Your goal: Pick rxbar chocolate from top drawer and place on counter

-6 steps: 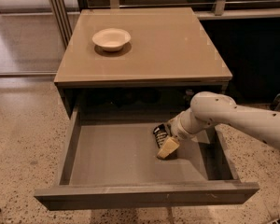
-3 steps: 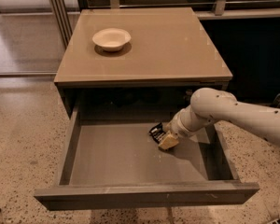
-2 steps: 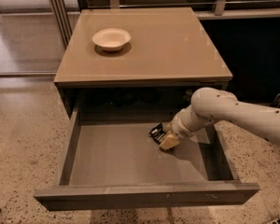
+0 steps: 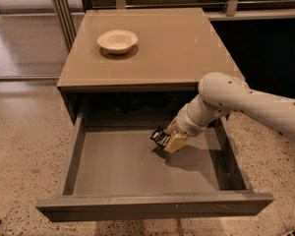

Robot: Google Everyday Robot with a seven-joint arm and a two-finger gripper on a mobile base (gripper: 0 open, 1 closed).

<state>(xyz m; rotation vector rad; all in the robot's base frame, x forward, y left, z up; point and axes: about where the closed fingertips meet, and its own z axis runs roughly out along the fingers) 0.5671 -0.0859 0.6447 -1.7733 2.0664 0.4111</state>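
Observation:
The top drawer [image 4: 113, 168] is pulled fully out under the tan counter [image 4: 167, 48]. My gripper [image 4: 166, 140] reaches down into the drawer right of the middle, on the end of the white arm [image 4: 246, 104] that comes in from the right. It is shut on the rxbar chocolate [image 4: 159, 135], a small black bar with white marks that sticks out to the left of the tan fingers. The bar hangs a little above the drawer floor, with a shadow under it.
A white bowl [image 4: 117, 40] stands on the back left of the counter. The drawer's front panel [image 4: 152, 205] and low side walls [image 4: 73, 154] ring the gripper. Speckled floor lies all around, with metal posts [image 4: 61, 9] at the back left.
The gripper has risen a little and moved slightly to the left inside the drawer, and the black bar has come up with it off the drawer floor.

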